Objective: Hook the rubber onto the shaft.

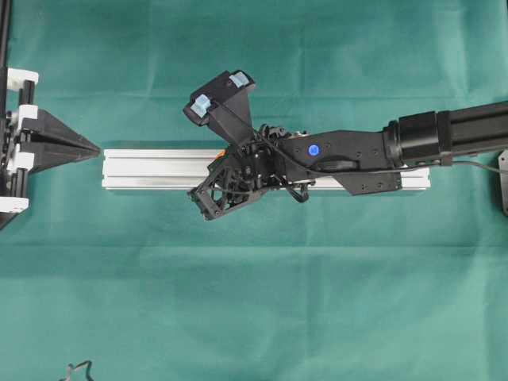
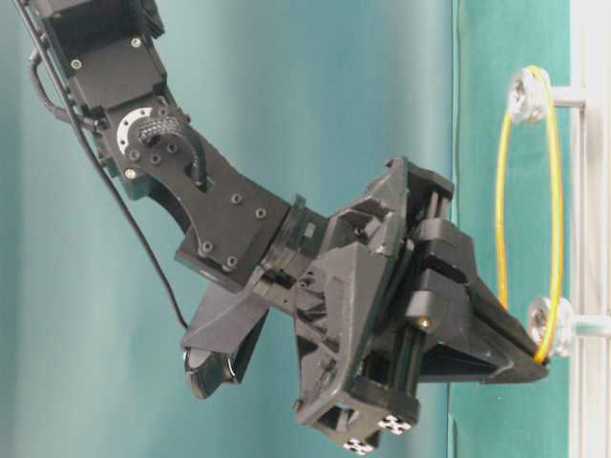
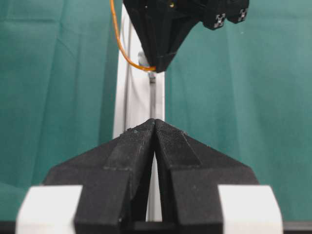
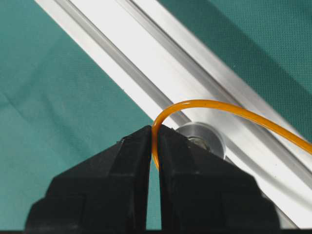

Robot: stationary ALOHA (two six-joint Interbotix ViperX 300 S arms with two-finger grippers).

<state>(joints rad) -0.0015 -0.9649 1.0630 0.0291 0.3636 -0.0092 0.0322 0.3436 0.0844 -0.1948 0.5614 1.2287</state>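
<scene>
One camera looks straight down, one sits at table level, two close-up wrist views share the rail (image 1: 159, 168).

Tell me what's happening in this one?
The right gripper is shut on the orange rubber band, pinching it beside the lower pulley on the aluminium rail. The band already loops over the upper pulley. The left gripper waits shut at the rail's end, holding nothing.

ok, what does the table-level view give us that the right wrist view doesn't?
Table-level only: the thin orange rubber band as a full loop, hung over the upper silver pulley and reaching the lower silver pulley, plus the right arm's black wrist. Both: the silver aluminium rail on green cloth, and the right gripper shut on the band beside a pulley.
</scene>
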